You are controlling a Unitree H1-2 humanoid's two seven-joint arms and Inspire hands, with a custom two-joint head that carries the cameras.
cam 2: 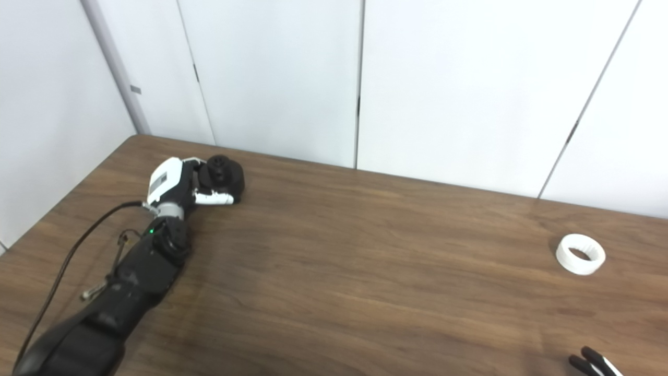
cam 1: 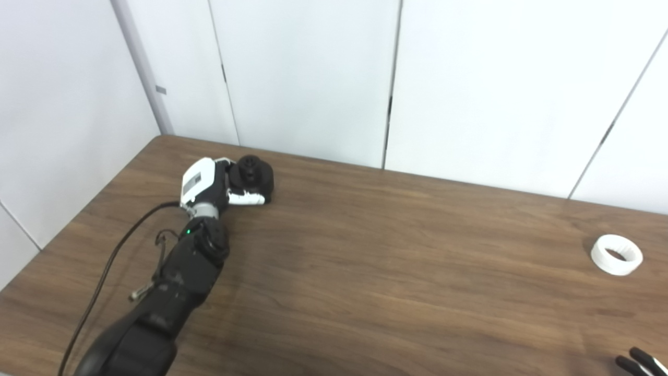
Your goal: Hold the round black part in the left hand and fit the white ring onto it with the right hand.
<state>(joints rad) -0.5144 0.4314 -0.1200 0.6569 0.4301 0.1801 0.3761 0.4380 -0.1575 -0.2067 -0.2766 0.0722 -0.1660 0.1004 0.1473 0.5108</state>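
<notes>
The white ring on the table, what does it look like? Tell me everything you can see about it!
The white ring is a short, thick band with a round hole through its middle, plain white and matte, like plastic. It lies flat on the brown wooden table, hole facing up, near the table's right side. Nothing touches it except the table. The right hand shows only as fingertips at the bottom corner, well short of it. The ring looks whole and clean.
</notes>
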